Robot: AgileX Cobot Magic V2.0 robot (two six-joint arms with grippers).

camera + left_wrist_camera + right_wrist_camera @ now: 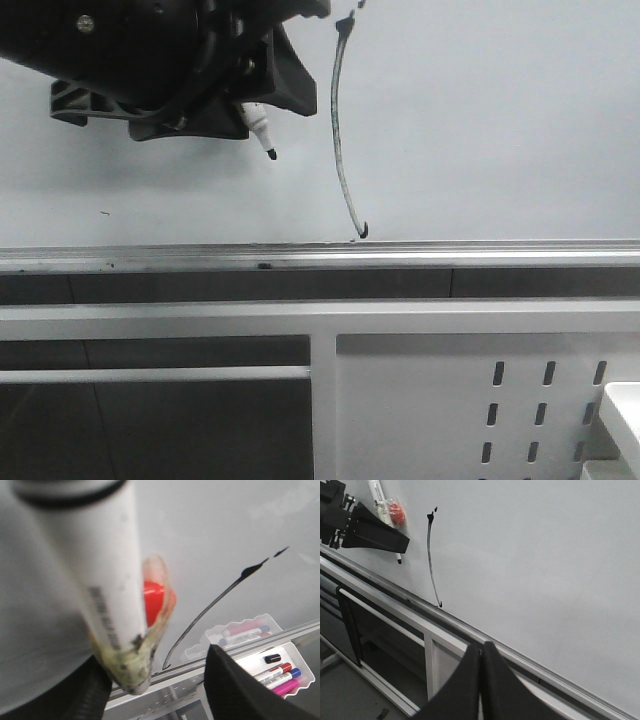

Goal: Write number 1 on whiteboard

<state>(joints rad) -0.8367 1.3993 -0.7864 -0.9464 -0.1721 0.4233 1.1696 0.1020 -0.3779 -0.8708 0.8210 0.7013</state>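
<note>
With the 1 (339, 130) already drawn on the whiteboard (480, 120) from a blot down to a hook just above the rail (300, 256), the open left gripper (215, 95) was best drawn straight back from the marker, which hung on the board by itself, while the right gripper (481, 680) rested closed and empty.

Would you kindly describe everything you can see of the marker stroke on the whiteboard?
The number 1 is one long, thin, black-grey line on the pale glossy whiteboard. It runs nearly upright with a slight bow, starts in a dark blot with small specks above, and ends in a tiny hook just above the silver rail. The marker tip by the open left gripper is off it, to one side.
</note>
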